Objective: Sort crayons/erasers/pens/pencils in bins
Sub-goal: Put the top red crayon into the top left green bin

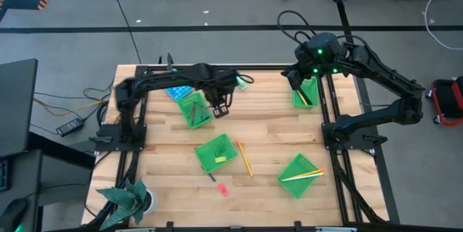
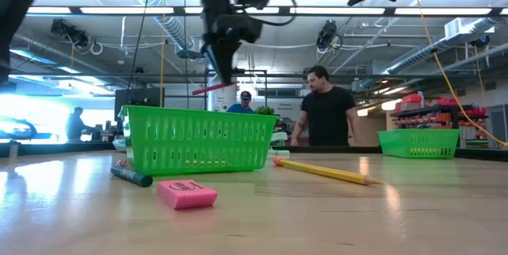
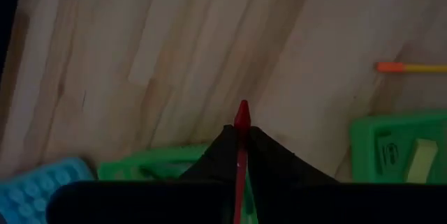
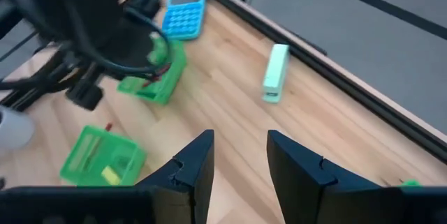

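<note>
My left gripper (image 1: 221,107) is shut on a red crayon (image 3: 242,116) and hangs in the air beside the far-left green bin (image 1: 194,109), which holds a few short sticks. My right gripper (image 4: 241,158) is open and holds nothing, high above the far-right bin (image 1: 305,93). A middle bin (image 1: 217,152) and a near-right bin (image 1: 300,175) with long pencils stand on the wood. Loose on the table lie a yellow pencil (image 1: 244,158), a pink eraser (image 1: 223,188) and a short dark stick (image 1: 210,176). My left gripper pinches the red crayon between its two fingers (image 3: 269,155), which point down from above. The crayon's pointed end (image 3: 242,107) sticks out past the fingers. In the low view the crayon (image 2: 213,88) lies almost level under the fingers, lifted clear above the bins.
A blue calculator (image 1: 177,91) and a teal-and-white block (image 1: 242,82) lie at the far edge. A potted plant (image 1: 130,199) stands at the near-left corner. People (image 2: 325,112) move in the room behind the table. Bare wood lies between the bins.
</note>
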